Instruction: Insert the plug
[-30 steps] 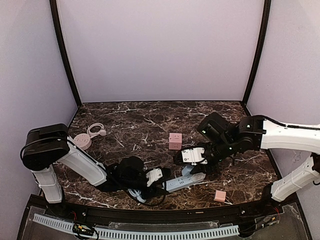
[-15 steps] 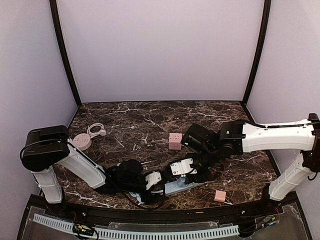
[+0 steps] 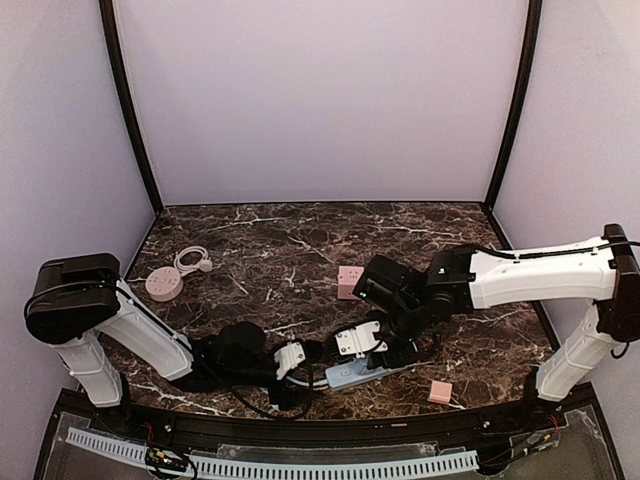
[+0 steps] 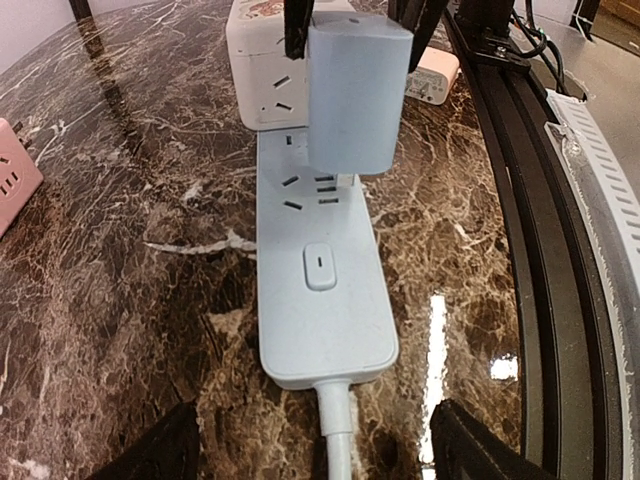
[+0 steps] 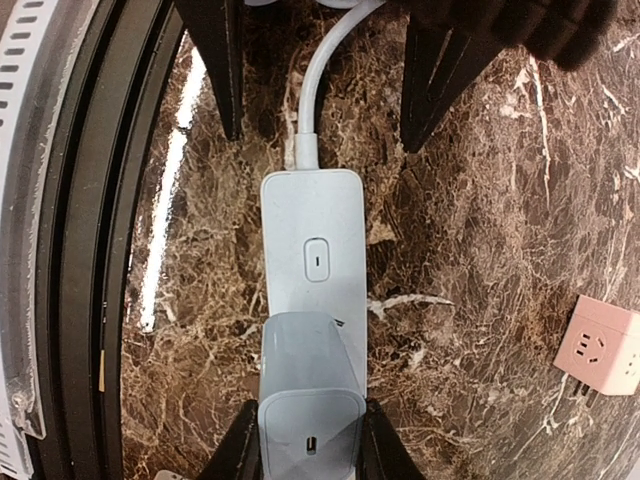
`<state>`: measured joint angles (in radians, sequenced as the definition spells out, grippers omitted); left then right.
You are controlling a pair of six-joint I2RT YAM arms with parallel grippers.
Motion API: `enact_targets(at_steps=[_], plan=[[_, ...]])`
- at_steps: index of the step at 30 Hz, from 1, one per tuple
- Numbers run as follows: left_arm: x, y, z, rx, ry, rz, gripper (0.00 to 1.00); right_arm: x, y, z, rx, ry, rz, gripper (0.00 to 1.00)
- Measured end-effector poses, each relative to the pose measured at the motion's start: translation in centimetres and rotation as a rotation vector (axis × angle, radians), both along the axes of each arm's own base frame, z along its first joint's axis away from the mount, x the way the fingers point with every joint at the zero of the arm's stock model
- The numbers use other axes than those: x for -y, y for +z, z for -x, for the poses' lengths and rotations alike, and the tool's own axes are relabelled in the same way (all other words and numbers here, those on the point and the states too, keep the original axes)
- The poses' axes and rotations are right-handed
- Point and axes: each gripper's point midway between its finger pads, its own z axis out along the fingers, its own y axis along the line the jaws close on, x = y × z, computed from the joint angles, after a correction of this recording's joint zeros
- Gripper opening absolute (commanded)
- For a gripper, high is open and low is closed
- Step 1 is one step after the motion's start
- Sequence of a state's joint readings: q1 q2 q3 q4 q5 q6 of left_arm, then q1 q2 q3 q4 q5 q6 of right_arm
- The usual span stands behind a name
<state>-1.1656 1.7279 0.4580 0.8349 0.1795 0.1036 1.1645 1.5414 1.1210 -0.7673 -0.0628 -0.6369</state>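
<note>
A light blue power strip (image 3: 352,373) lies near the table's front edge, and its cable runs toward my left gripper. It also shows in the left wrist view (image 4: 320,300) and the right wrist view (image 5: 313,250). My right gripper (image 3: 378,350) (image 5: 310,445) is shut on a blue-grey plug block (image 5: 310,395) (image 4: 357,95). It holds the block upright on the strip's far sockets, with a short bit of pin showing underneath. My left gripper (image 3: 300,358) (image 4: 315,450) is open, with one finger on each side of the strip's cable (image 4: 340,440), not touching it.
A pink cube socket (image 3: 350,282) (image 5: 600,350) stands behind the strip. A small pink block (image 3: 440,391) lies at the front right. A pink round socket with a white cord (image 3: 165,283) sits at the left. A black rail (image 3: 320,425) borders the front edge.
My right arm moved left and toward the front, carrying the plug block down onto the strip. My left arm drew back a little to the left, and the strip shifted slightly left.
</note>
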Motion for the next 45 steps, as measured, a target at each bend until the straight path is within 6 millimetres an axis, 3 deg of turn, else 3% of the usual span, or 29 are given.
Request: enact_targets(at_steps=[6,23,32,45], plan=[[0.0,0.2,0.0,-0.002,0.004,0.011,0.78,-0.1,-1.3,-0.4,0.006,-0.001,0.035,0.00],[0.0,0.1,0.0,-0.007,0.004,0.010,0.73,-0.7,-1.1,-0.9,0.027,-0.005,0.069,0.00],[0.0,0.1,0.0,-0.007,0.004,0.008,0.72,-1.4,-0.1,-0.5,0.026,-0.007,0.069,0.00],[0.0,0.0,0.0,-0.008,0.005,0.006,0.72,-0.3,-0.8,-1.0,0.057,-0.025,0.114,0.00]])
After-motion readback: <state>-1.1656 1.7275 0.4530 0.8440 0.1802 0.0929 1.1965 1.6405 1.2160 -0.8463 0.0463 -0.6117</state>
